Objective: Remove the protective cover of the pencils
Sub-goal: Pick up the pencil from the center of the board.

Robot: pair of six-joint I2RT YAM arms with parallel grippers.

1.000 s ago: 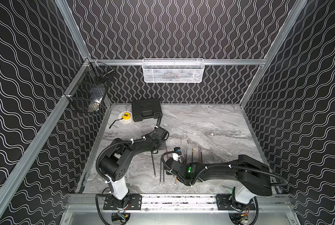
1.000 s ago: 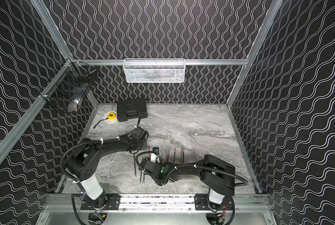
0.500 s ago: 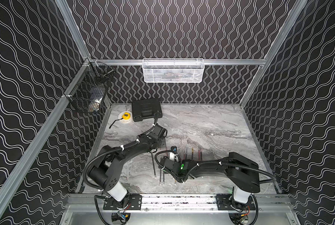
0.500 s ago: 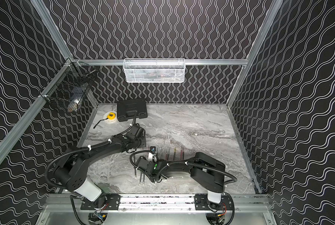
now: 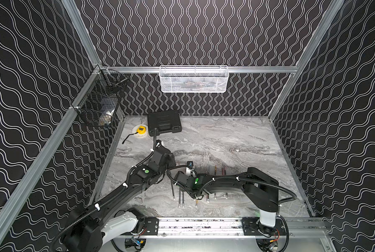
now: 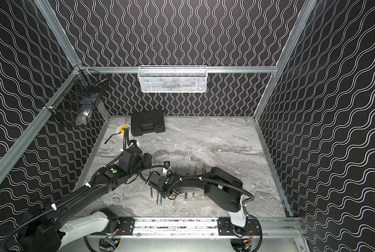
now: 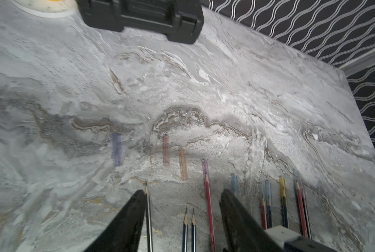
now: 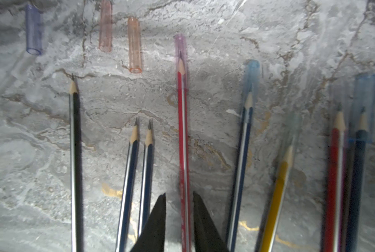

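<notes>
Grey marbled desk [image 5: 225, 141] carrying a row of pencils [image 5: 179, 196], lying side by side near its front edge, sharpened tips toward the back wall. Right fingers [image 8: 156, 224] stand close together on either side of a red pencil [image 8: 183, 141] whose tip wears a purple cap [image 8: 180, 48]; whether they clamp it cannot be told. Left fingers [image 7: 127, 224] are spread wide and hold nothing, hovering over bare-tipped dark pencils. Three loose caps [image 8: 134, 43], bluish, pink and orange, lie on the desk just beyond the tips. Further along, several pencils wear blue caps.
</notes>
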